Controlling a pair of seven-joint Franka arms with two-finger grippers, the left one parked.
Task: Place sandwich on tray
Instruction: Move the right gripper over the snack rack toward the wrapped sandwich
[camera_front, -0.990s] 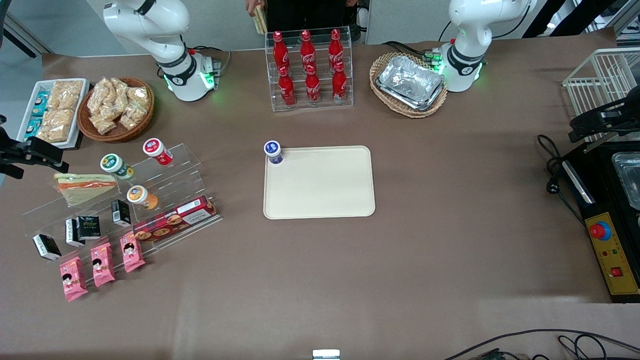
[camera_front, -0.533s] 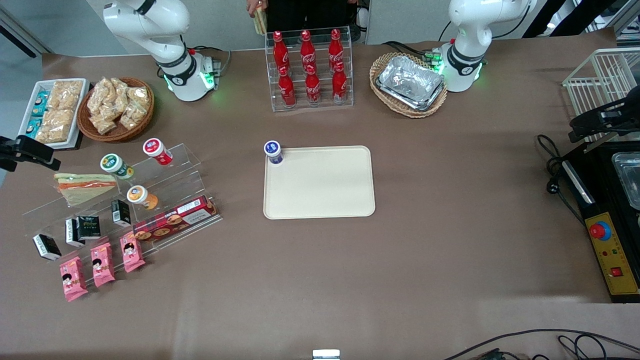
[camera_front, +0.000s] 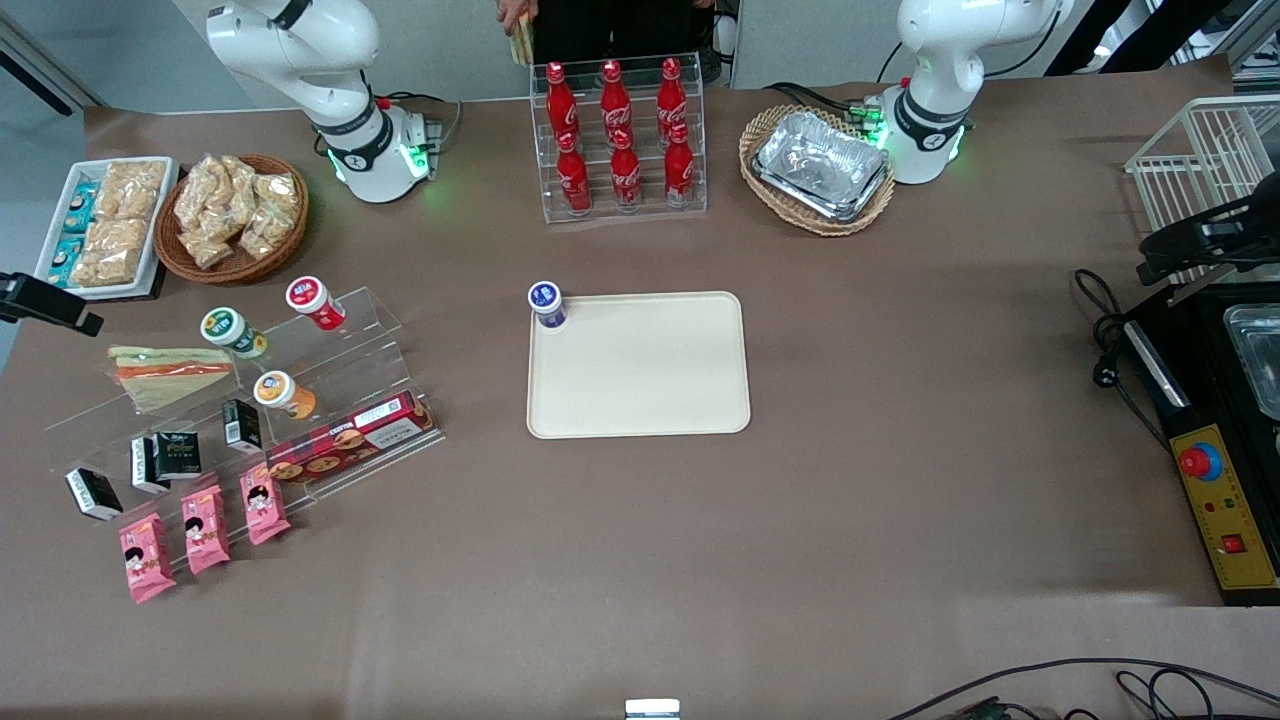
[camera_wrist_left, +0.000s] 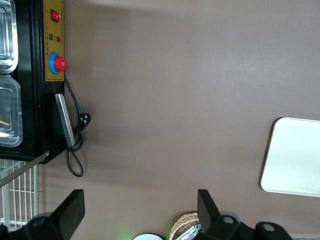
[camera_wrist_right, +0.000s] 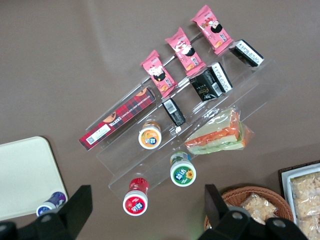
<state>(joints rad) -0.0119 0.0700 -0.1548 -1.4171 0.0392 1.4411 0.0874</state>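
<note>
Spreading apparently wide, gripper (camera_wrist_right: 145, 212) overlooks sandwich (camera_wrist_right: 219, 136).

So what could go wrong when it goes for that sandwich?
The hand hovers open high above the clear stepped rack, not yet near the sandwich.
1. The sandwich lies close beside the green-lidded cup and orange-lidded cup; the fingers might knock one over.
2. Its slippery-looking clear wrap could slide out of the grip.
3. A blue-lidded cup already stands in the tray corner; a careless drop might tip it.

Tool (camera_front: 40, 303) mostly cropped; perhaps only its body.
</note>
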